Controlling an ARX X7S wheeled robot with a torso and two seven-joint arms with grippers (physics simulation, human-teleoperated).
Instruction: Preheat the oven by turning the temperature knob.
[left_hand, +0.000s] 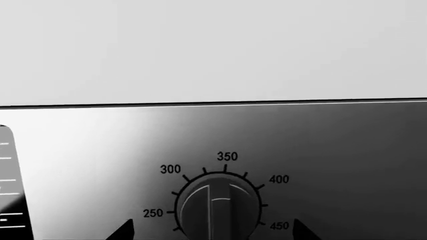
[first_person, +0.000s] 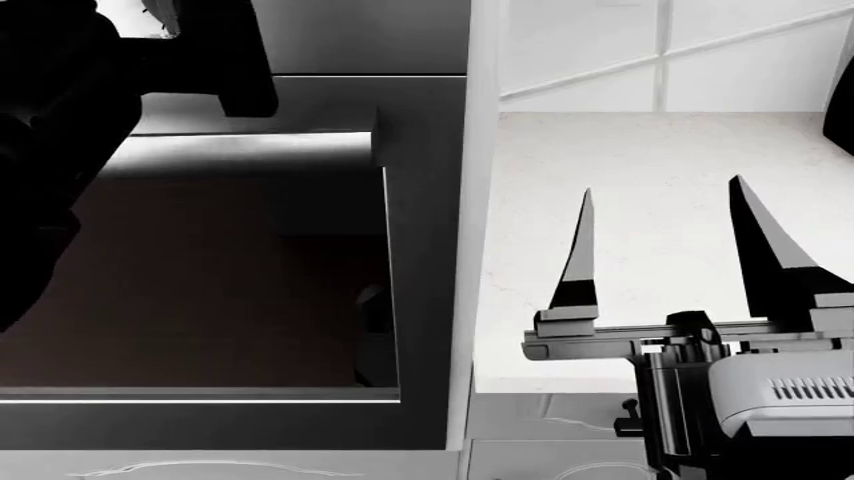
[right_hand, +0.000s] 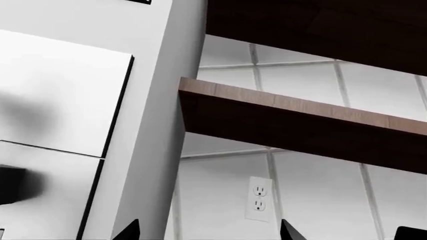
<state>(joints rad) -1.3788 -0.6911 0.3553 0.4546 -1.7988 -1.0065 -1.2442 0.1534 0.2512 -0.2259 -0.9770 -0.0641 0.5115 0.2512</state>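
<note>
The right gripper (first_person: 661, 235) is held over the white countertop (first_person: 641, 180), beside the oven (first_person: 420, 300); its two dark fingers point away from the robot with a wide gap between them and nothing in it. The left arm (first_person: 80, 120) is only a black shape in the upper left corner of the head view, reaching toward the top of the oven, and there its gripper cannot be made out. The left wrist view gives what the head view does not: the temperature knob (left_hand: 218, 209) on the silver control panel (left_hand: 320, 145), close in front of the camera, ringed by the numbers 250, 300, 350, 400 and 450. Two dark fingertips (left_hand: 123, 230) appear at the frame edge, one on each side of the knob and apart from it, so the left gripper (left_hand: 213, 231) is spread open and grips nothing. The lower part of the knob is cut off. The right wrist view shows a wooden shelf (right_hand: 300, 127), a tiled wall (right_hand: 320, 195) and a wall socket (right_hand: 259, 198).
</note>
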